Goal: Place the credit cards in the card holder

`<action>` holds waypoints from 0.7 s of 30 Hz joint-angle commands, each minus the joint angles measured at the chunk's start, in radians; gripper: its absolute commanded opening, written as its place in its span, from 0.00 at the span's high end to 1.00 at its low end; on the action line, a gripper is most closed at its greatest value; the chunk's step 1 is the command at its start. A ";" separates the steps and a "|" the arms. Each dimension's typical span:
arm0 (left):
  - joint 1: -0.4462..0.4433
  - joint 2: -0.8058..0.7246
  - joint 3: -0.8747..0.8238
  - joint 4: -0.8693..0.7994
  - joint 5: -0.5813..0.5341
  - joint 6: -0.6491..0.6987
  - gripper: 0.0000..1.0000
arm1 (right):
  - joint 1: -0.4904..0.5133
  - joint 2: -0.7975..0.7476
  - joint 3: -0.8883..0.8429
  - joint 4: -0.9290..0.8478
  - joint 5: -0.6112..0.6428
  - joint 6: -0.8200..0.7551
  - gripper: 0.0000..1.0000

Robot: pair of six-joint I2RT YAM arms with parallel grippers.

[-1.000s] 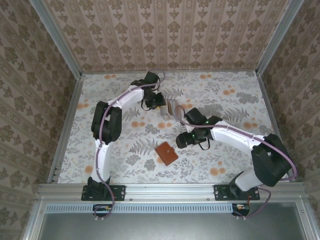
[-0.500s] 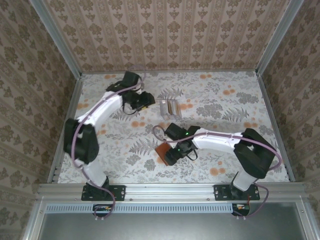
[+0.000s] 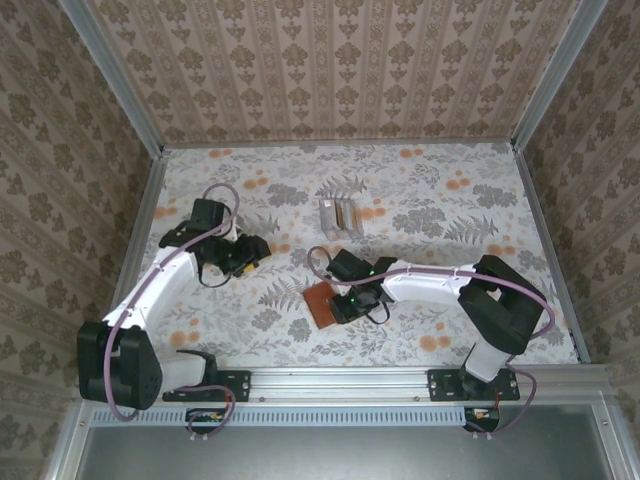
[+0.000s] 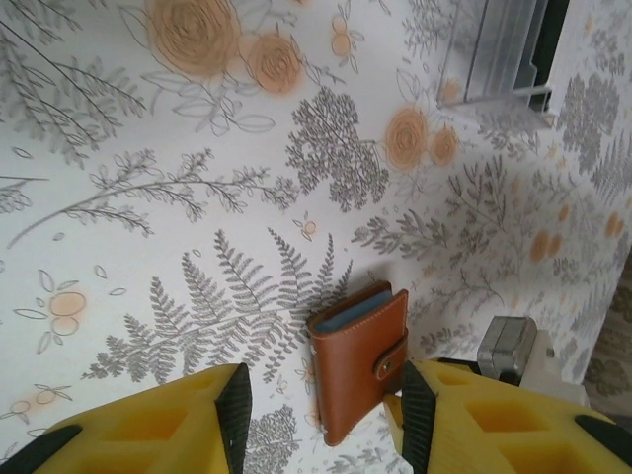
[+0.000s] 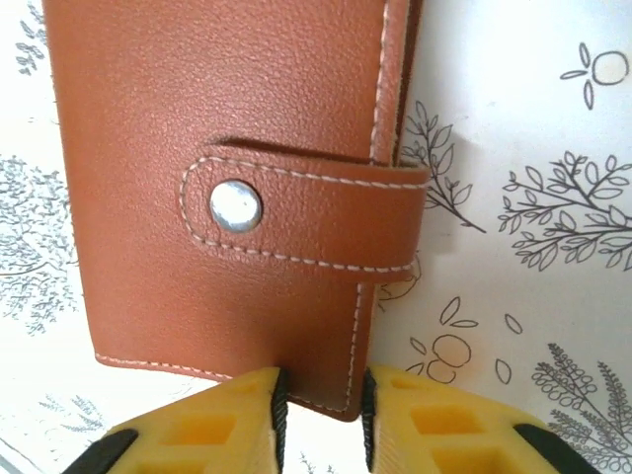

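1. The card holder point(image 3: 318, 304) lies flat on the floral table point(image 3: 440, 200), a little left of the middle and toward the near edge.
2. It is folded closed. In the right wrist view its closing tab point(image 5: 316, 222) wraps over from the right edge, and the metal snap point(image 5: 235, 207) sits on the front cover.
3. The right gripper point(image 3: 345, 300) is at the holder's right side, reaching in from the right.
4. In its wrist view the right gripper point(image 5: 321, 387) has its 2 yellow fingers point(image 5: 197, 434) drawn close, leaving only a narrow gap.
5. The holder's lower corner point(image 5: 341, 395) lies in that gap, and the left-hand finger overlaps the leather. I cannot tell whether the pads actually pinch it.
6. The left gripper point(image 3: 255, 254) hangs over bare table to the left of the holder, apart from it.
7. In the left wrist view the left gripper point(image 4: 324, 387) is partly open with nothing held; the holder point(image 4: 357, 365) shows on the table beyond, between the 2 yellow fingers point(image 4: 148, 425).
8. A light blue edge point(image 4: 351, 309) peeks from the holder's far end in that view.
9. The credit cards point(image 3: 338, 215) sit as a small pale group toward the far side of the table, well apart from the holder and from both grippers.
10. In the left wrist view they are at the top right point(image 4: 494, 54), partly cut off.
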 commanded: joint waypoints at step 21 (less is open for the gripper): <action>-0.125 0.149 0.084 0.188 0.410 0.140 0.52 | -0.161 -0.481 -0.159 0.287 -0.159 0.385 1.00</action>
